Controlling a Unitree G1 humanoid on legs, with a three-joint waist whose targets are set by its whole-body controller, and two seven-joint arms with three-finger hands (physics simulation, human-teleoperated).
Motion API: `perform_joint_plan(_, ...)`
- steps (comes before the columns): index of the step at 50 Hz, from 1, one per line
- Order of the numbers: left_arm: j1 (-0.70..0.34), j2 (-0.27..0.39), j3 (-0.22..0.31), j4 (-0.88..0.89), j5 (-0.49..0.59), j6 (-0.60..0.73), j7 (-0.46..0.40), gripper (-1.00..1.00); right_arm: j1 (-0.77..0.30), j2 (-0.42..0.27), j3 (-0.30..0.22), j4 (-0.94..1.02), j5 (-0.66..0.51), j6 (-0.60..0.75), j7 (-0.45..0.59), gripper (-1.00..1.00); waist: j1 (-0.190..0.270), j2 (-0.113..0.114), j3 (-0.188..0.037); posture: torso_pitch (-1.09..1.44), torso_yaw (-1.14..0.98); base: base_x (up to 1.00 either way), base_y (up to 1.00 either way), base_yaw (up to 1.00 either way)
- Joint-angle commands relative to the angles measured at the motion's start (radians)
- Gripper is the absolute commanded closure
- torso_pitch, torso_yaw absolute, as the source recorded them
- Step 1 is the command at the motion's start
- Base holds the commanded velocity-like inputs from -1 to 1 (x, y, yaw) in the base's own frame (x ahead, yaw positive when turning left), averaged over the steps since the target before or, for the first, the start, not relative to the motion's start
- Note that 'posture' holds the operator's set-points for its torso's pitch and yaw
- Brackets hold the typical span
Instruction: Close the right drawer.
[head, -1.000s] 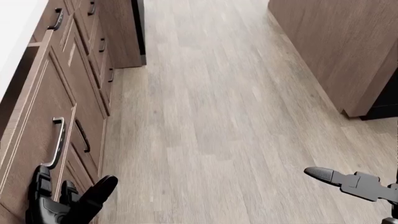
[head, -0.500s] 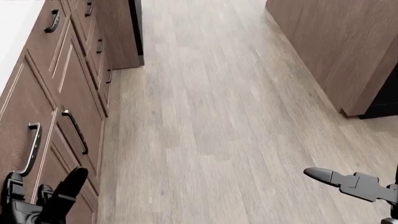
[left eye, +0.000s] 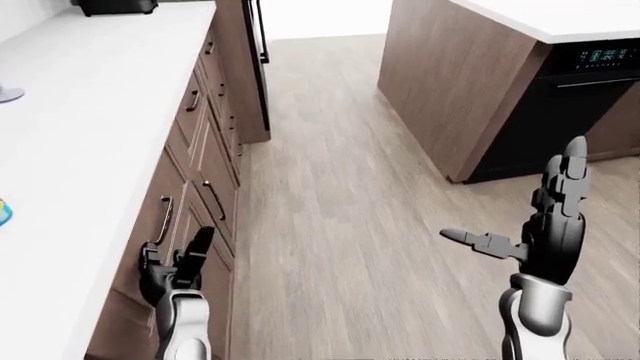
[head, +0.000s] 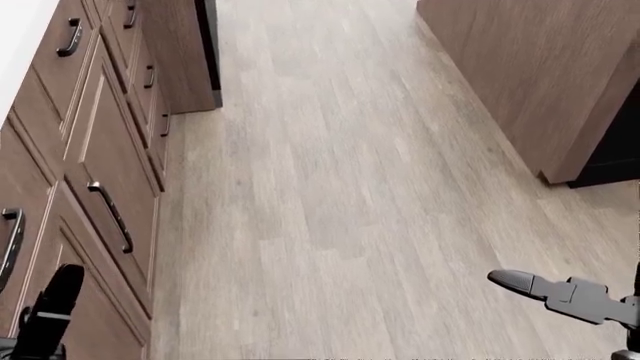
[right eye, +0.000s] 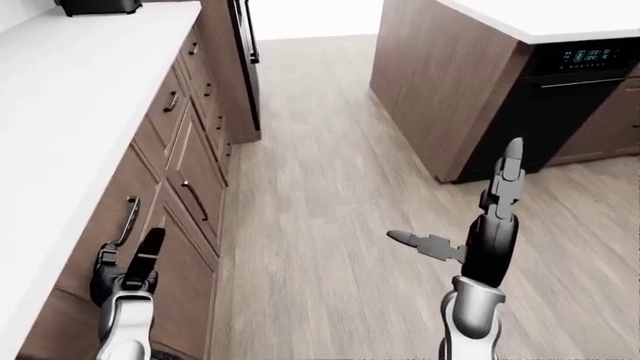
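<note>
Drawer (right eye: 118, 196) front sits flush — left hand (right eye: 122, 274) open beside it; risk: fingers snagging handle (right eye: 127, 220), reopening it.

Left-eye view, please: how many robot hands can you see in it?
2. The left hand is at lower left beside the cabinet fronts; the right hand is at lower right, open above the floor.
</note>
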Motion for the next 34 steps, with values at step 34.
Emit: perform_joint_plan(34, -0.012, 0.059, 0.104, -0.04, -0.05, -0.077, 0.049, -1.0, -0.02, -0.009, 0.003, -0.028, -0.007, -0.023, -0.007, -1.0, 0.004, -0.004, -0.008, 0.0, 0.0, 0.0, 0.0, 0.0)
